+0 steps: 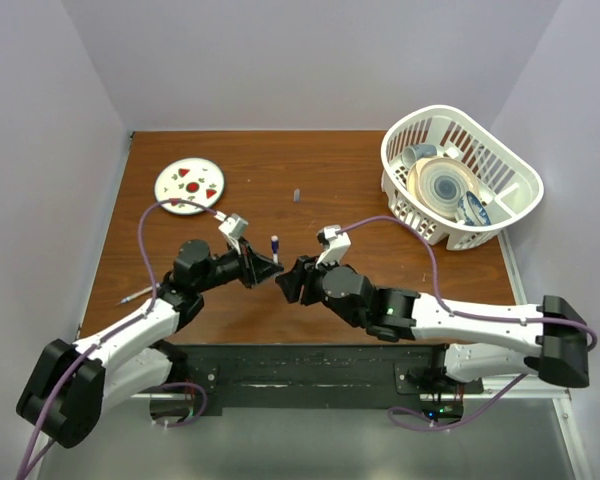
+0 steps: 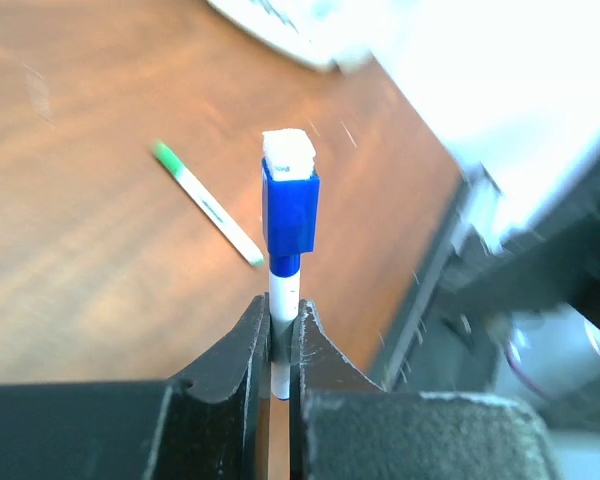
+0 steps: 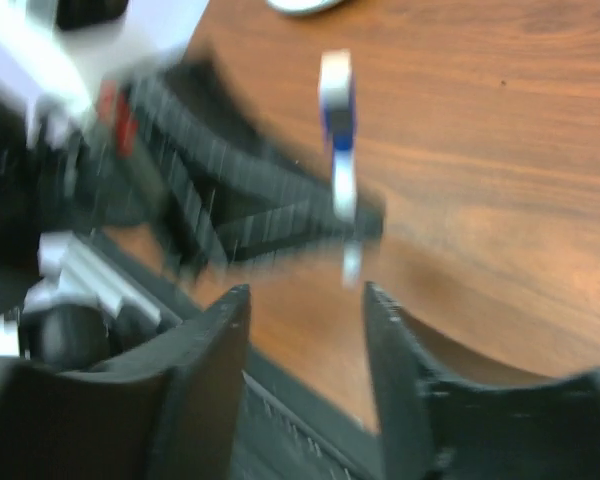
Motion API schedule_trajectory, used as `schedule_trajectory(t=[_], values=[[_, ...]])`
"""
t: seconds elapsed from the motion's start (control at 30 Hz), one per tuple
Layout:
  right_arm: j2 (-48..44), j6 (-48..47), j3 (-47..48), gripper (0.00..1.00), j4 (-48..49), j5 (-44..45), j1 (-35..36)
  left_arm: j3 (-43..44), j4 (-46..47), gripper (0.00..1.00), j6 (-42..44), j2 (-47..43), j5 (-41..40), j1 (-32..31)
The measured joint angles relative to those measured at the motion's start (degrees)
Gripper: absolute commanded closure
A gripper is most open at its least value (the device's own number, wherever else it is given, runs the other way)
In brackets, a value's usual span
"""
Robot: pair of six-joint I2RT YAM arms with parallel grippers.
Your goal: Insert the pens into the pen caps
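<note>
Clamping tight, the left gripper [image 2: 280,335] has its two black fingers pinched narrow on the white barrel of a pen [image 2: 281,300], and that pen stands upright out of the fingertips with the blue cap [image 2: 290,212] seated on its upper end and a white tip showing above the blue. Just to the right of that held pen, and a touch nearer the arm bases, the right gripper [image 3: 305,330] faces it with its fingers spread wide and nothing between them; its wrist view is blurred, but the gap is plain. Left of the held pen in the left wrist view, a second pen with a green end [image 2: 208,205] lies flat on the wooden table [image 1: 360,170]. Beyond the held pen and slightly right, a small dark cap [image 1: 296,195] sits alone on the wood. Up and to the left of the held pen is the round plate [image 1: 163,180], and far off to its right the white basket [image 1: 440,110] holds dishes.
</note>
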Motion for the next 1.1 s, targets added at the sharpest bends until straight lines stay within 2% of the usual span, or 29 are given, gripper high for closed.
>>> schedule_trajectory(t=[0.07,0.2,0.43,0.5,0.6,0.8,0.9,1.03,1.1], values=[[-2.8,-1.4,0.6,0.29,-4.0,-0.3,1.1,0.3,2.0,1.0,-0.8,0.7,-3.0,0.8],[-9.7,-3.5,0.5,0.24,-9.7,0.9,1.2,2.5,1.4,1.0,-2.1,5.2,-7.0,0.7],[-20.2,-3.9,-3.1,0.23,-14.7,4.3,1.1,7.2,0.4,0.95,-7.2,18.0,-11.5,-0.1],[-21.0,-4.0,-3.9,0.23,-16.0,5.0,1.1,7.9,0.4,0.94,-8.9,21.2,-11.8,-0.8],[-21.1,-4.0,-4.3,0.23,-17.7,5.6,1.1,8.9,0.4,0.82,-11.8,26.0,-12.7,-2.6],[-21.2,-4.3,-4.3,0.22,-20.1,6.6,1.1,9.4,0.0,0.78,-16.4,30.7,-14.5,-6.2],[-22.0,-4.3,-4.4,0.22,-21.0,6.9,1.1,9.4,-0.9,0.63,-18.3,31.1,-15.7,-6.5],[-23.7,-4.3,-4.5,0.22,-21.5,7.0,1.1,10.6,-4.6,0.29,-20.4,30.9,-18.3,-6.5],[-24.2,-4.3,-4.5,0.22,-21.9,7.0,1.1,11.7,-7.0,0.27,-21.0,30.1,-19.4,-6.5]])
